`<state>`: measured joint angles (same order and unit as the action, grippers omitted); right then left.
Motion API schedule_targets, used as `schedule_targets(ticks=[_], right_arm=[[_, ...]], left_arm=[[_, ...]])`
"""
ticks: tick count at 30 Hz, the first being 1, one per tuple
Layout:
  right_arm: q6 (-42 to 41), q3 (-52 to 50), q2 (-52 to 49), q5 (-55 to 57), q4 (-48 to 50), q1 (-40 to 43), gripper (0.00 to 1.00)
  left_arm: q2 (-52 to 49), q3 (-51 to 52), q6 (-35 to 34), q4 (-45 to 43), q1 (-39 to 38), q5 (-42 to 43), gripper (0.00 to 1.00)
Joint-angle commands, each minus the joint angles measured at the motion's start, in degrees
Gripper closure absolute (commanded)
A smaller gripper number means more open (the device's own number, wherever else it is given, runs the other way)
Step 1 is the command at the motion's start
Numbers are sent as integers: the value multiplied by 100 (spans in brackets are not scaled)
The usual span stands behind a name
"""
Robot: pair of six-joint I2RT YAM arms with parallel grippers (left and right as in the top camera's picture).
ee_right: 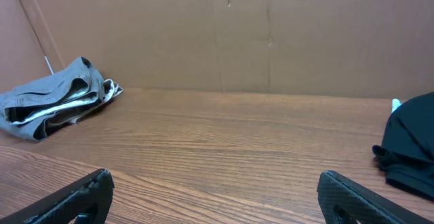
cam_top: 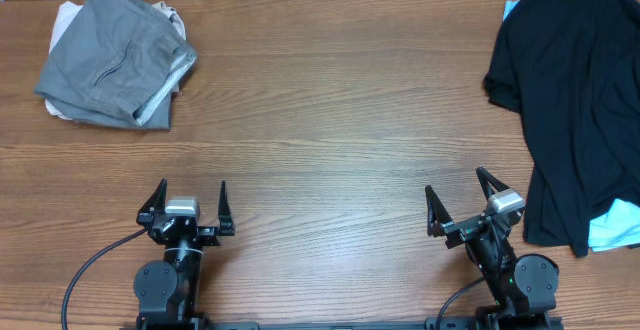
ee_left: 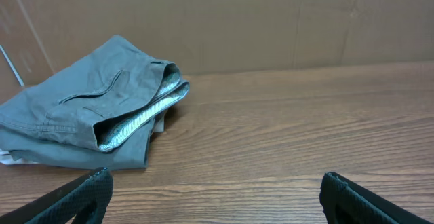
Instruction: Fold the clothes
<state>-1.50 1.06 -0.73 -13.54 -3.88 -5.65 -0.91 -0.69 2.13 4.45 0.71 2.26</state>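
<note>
Both grippers are parked at the near edge of the table (cam_top: 330, 120), the left gripper (cam_top: 192, 185) at 7 o'clock and the right gripper (cam_top: 455, 182) at 5 o'clock. Each has its jaws spread wide with nothing between them.

The black shirt (cam_top: 575, 90) lies rumpled from 1 to 4 o'clock, its lower hem just beside the right gripper. A grey garment (cam_top: 115, 55), already folded, sits at 10 o'clock on something white (cam_top: 66, 15).

**Risks**
- A blue cloth (cam_top: 615, 225) shows under the shirt at 4 o'clock. A deep pinch there could take both layers and drag them out together.
- The shirt is bunched, so a grab at a random fold would likely twist it further, not spread it.
- A right-arm reach could snag the nearby hem.

**Hard to see**
- The shirt runs off the frame at 3 o'clock, so its full outline is unknown. What looks like a sleeve at 2 o'clock may only be a fold.
- The collar cannot be made out against the black.
- Most of the blue cloth is covered.
- The right wrist view catches only a dark corner of the shirt.
</note>
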Motion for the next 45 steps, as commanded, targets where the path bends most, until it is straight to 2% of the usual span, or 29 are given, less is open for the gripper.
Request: schedule_targets(ticks=[1, 6, 8, 13, 18, 22, 26, 29, 32, 38, 45], right_arm=[[-26, -61, 50, -20, 37, 26, 0], [-26, -61, 50, -20, 37, 26, 0], [-26, -61, 50, -22, 37, 26, 0], [-24, -61, 50, -17, 50, 26, 0], [-31, -61, 50, 22, 101, 26, 0], [-50, -61, 50, -334, 142, 22, 0], [-208, -59, 50, -328, 140, 22, 0], [-463, -59, 50, -330, 138, 22, 0], [-463, -57, 50, -328, 144, 22, 0], [-457, 101, 9, -275, -28, 22, 0], [-455, 756, -730, -260, -621, 22, 0]], left_arm=[[63, 42, 103, -50, -37, -66, 0], [63, 42, -118, -363, -37, 428, 0], [63, 42, -444, -461, -37, 595, 0], [63, 13, -1558, -1241, -37, 1799, 0], [63, 9, -2393, -2371, -37, 1589, 0], [63, -4, -3204, -2524, -37, 1567, 0], [63, -11, -3257, -2308, -37, 2017, 0], [63, -11, -3259, -2581, -35, 1681, 0], [63, -11, -3254, -2680, -37, 1729, 0], [55, -20, -2734, -1980, -35, 2581, 0], [-50, -146, -2706, -1631, -35, 2616, 0]])
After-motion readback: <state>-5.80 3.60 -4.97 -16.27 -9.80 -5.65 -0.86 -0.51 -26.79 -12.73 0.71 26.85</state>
